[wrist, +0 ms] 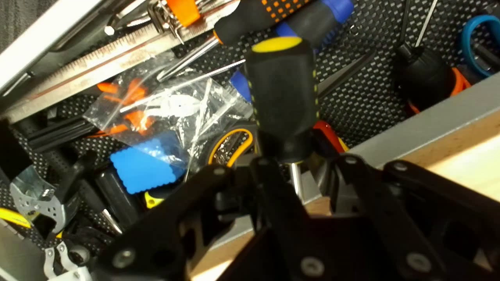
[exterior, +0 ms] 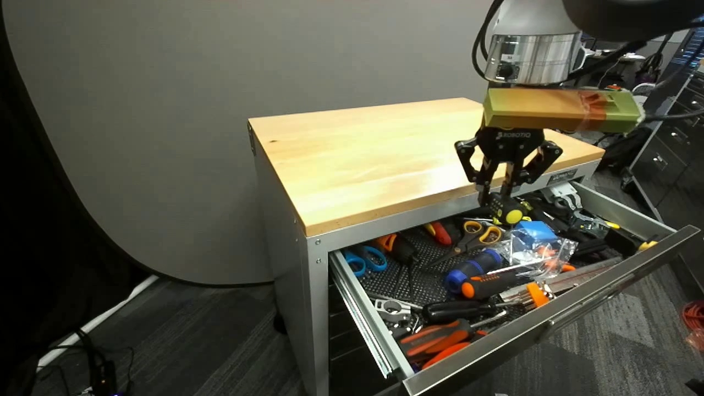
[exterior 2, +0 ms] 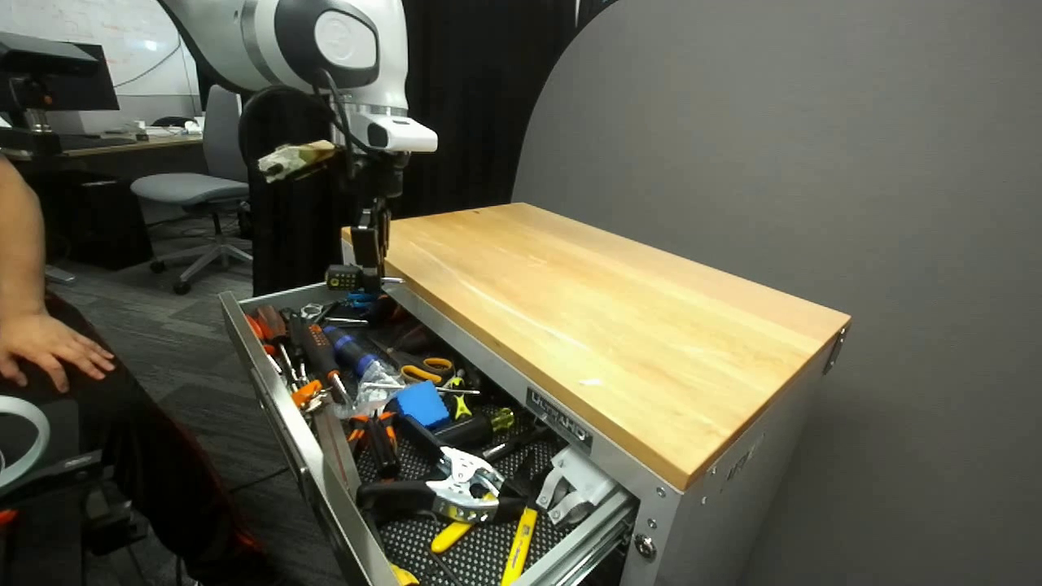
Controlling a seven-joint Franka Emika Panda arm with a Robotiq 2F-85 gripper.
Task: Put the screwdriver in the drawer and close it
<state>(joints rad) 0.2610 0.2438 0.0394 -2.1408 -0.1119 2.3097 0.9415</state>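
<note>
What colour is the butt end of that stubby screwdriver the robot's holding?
Yellow; the screwdriver shows that round end best in the wrist view.

My fingers (exterior: 509, 179) hold the screwdriver (exterior: 505, 210) over the rear of the drawer (exterior: 506, 344), which is pulled out from the desk (exterior: 363, 159); the shaft points toward the desk. In an exterior view, scissors (exterior: 365, 258) lie in the drawer's rear left corner, and a second pair (exterior: 470, 242) lies between them and a block (exterior: 533, 231) farther right. A plastic bag (exterior: 542, 256) lies against the block. In the wrist view, a ruler (wrist: 78, 83) runs along the drawer's front. In an exterior view, a clamp (exterior 2: 466, 476) lies between the block and the drawer's near end.
</note>
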